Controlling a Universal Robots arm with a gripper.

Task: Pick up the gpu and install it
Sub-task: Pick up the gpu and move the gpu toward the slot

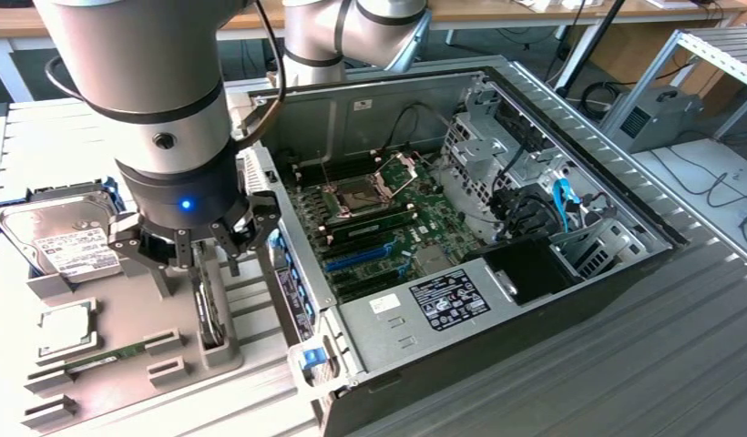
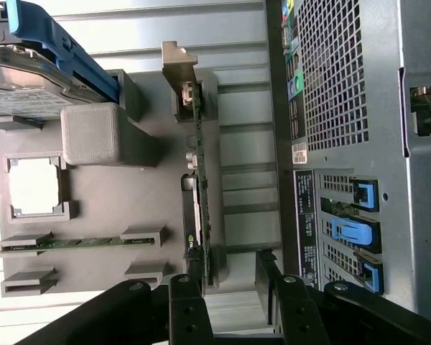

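Observation:
The gpu (image 1: pixel 209 305) stands on its edge in a slot of the grey holder tray (image 1: pixel 130 369), next to the open computer case (image 1: pixel 471 237). In the wrist view the gpu (image 2: pixel 200 180) shows as a thin green board with its silver bracket (image 2: pixel 179 65) at the far end. My gripper (image 1: pixel 207 259) hovers just above the card, open and holding nothing. One black finger (image 2: pixel 190 295) lies over the card's near end, and the other finger (image 2: pixel 271 280) is off to the case side, with my gripper (image 2: pixel 230 287) centred between them.
The holder tray also carries a hard drive (image 1: pixel 64 238), a CPU (image 1: pixel 65 328) and a RAM stick (image 1: pixel 107 355). Inside the case lie the motherboard (image 1: pixel 373 232) with blue slots (image 1: pixel 355 255). The case's rear panel (image 2: pixel 345 108) stands close beside the card.

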